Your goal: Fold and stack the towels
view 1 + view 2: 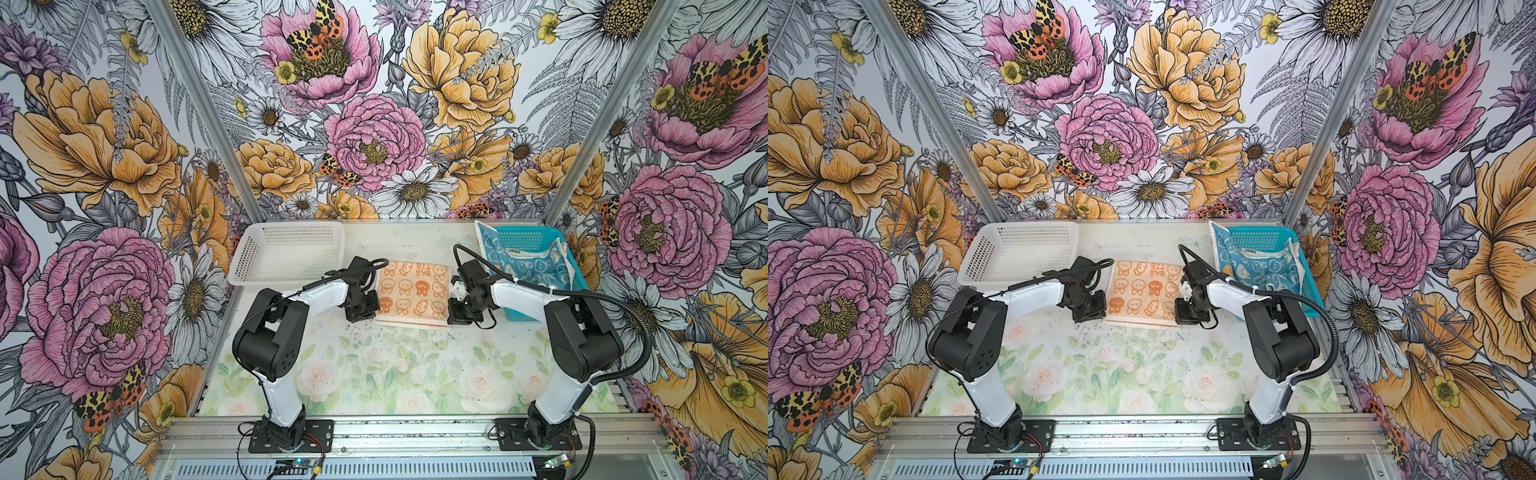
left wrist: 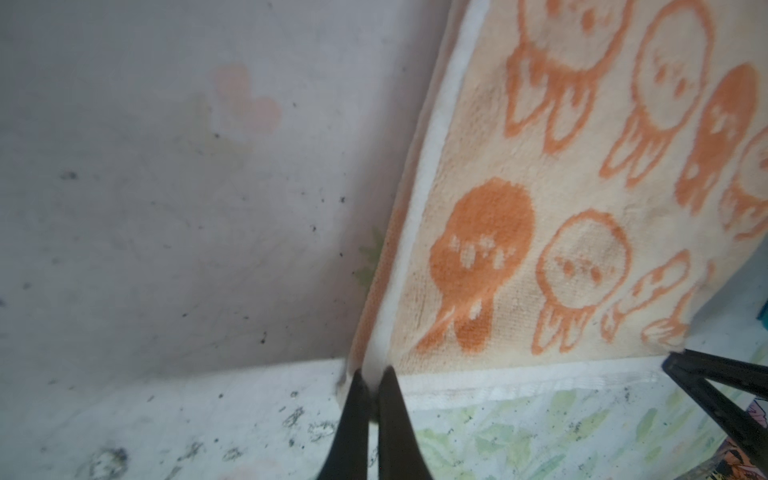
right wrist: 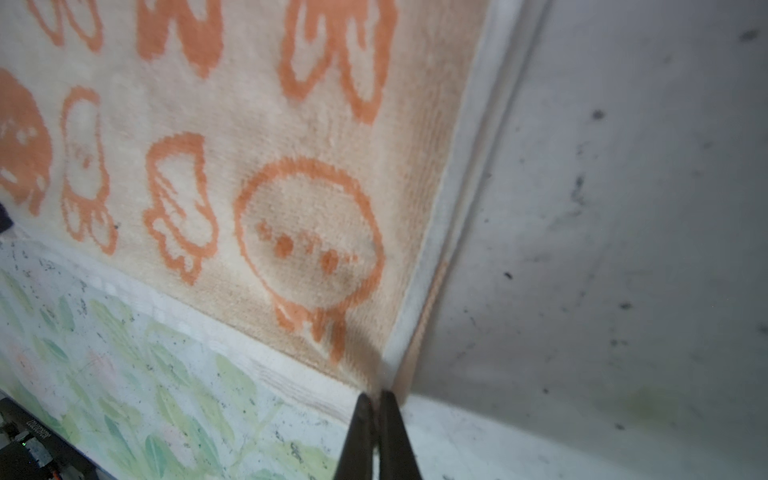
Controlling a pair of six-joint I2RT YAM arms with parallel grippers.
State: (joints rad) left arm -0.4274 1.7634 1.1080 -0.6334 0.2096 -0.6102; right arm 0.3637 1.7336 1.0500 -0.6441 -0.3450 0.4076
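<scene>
An orange towel (image 1: 411, 291) (image 1: 1144, 291) printed with bunny faces lies in the middle of the table, with two layers showing at its side edges. My left gripper (image 1: 368, 318) (image 2: 372, 372) is shut on its near left corner, pinching the white edge. At the near right corner, my right gripper (image 1: 455, 318) (image 3: 376, 395) is shut on the towel too. The orange towel (image 2: 540, 208) (image 3: 249, 166) fills much of both wrist views. A blue towel (image 1: 532, 266) (image 1: 1262, 266) lies crumpled in the teal basket (image 1: 579, 276).
A white perforated basket (image 1: 286, 249) (image 1: 1021, 249) stands at the back left, with nothing in it. The teal basket (image 1: 1308, 286) is at the back right, close behind my right arm. Floral walls close the table in on three sides.
</scene>
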